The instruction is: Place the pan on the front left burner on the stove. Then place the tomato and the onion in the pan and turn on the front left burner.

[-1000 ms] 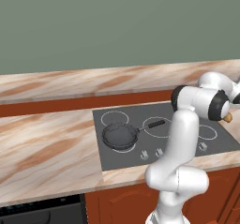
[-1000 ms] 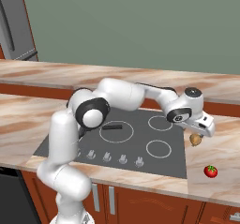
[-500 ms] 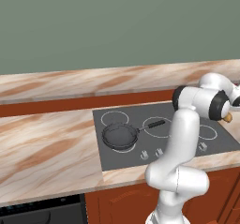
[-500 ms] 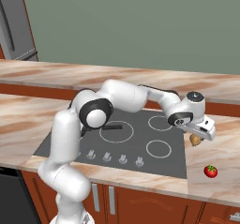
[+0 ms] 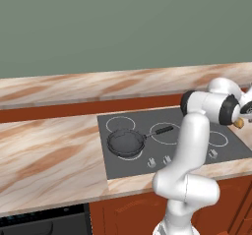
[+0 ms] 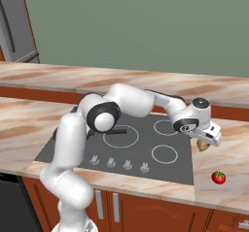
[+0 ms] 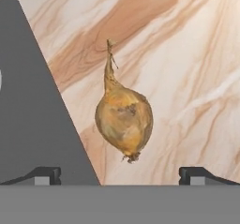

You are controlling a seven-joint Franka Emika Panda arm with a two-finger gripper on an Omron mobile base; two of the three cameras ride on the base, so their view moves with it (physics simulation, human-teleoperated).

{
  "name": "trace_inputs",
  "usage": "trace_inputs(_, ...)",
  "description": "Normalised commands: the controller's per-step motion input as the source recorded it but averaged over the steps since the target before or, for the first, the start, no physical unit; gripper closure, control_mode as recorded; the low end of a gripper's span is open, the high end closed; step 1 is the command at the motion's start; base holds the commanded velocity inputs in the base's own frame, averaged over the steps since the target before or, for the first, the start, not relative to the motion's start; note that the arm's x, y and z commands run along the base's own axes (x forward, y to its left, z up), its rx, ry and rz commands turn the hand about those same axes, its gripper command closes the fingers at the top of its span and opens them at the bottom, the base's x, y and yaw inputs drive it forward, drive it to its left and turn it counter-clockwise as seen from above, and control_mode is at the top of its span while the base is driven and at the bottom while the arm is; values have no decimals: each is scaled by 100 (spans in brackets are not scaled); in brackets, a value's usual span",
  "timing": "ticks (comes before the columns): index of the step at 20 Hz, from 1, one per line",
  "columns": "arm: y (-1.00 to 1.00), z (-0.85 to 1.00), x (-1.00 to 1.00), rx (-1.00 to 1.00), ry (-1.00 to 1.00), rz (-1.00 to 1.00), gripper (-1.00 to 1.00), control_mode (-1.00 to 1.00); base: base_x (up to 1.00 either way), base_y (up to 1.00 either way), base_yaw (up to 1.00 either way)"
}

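Up close in the hand view the gripper (image 7: 120,175) has its fingers spread wide, hovering right over the onion (image 7: 124,119), which lies on the counter (image 7: 187,54) just beside the stove (image 7: 33,124). Tomato (image 6: 218,177) sits nearer the counter's front edge. Farther off, the pan (image 5: 126,142) is on the front left burner (image 5: 126,145).

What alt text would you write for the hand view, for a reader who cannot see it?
A golden-brown onion lies on a marbled counter, centred between the open jaws, whose dark tips rise at the bottom corners. The dark grey stove edge fills the left side.
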Motion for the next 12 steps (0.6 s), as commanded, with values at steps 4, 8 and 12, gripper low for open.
trace_inputs(4,-3,-13,24,-1,0,0,-100,-100,0,0,0)
trace_inputs(8,-15,-16,12,-1,0,-3,-100,-100,0,0,0)
trace_inputs(12,-15,-21,9,0,0,-2,-100,-100,0,0,0)
